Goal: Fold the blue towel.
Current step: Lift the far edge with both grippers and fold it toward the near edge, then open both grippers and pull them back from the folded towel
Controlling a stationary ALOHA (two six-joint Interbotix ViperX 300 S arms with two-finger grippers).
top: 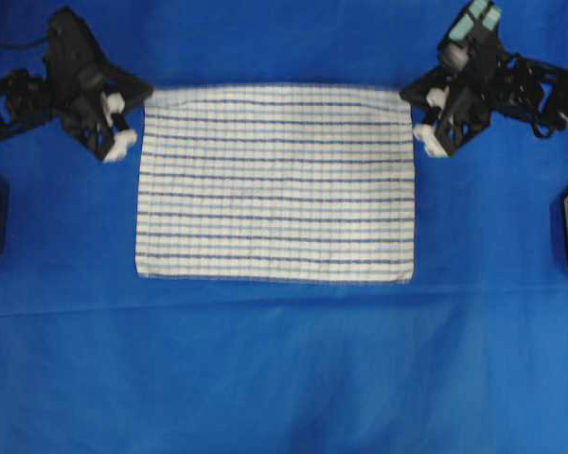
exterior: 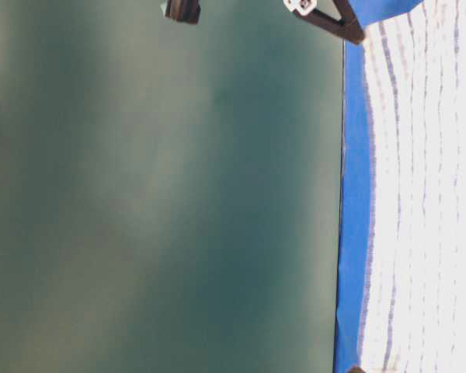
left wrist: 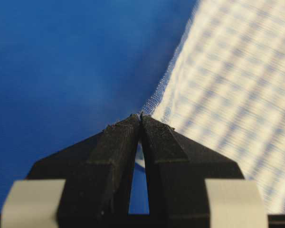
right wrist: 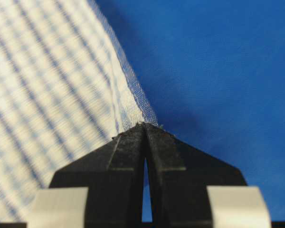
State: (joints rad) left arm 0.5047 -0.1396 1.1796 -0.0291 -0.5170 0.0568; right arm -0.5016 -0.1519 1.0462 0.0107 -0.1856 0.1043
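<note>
The blue-striped white towel (top: 275, 183) lies flat and unfolded at the centre of the blue-covered worktop (top: 284, 378). The left hand (top: 123, 132), at ten o'clock, and right hand (top: 426, 135), at two o'clock, each pinch a far corner. No fold shows yet.

Bright even light; wrist views blurred beyond sharp fingertips; table-level view hazy, sideways.
</note>
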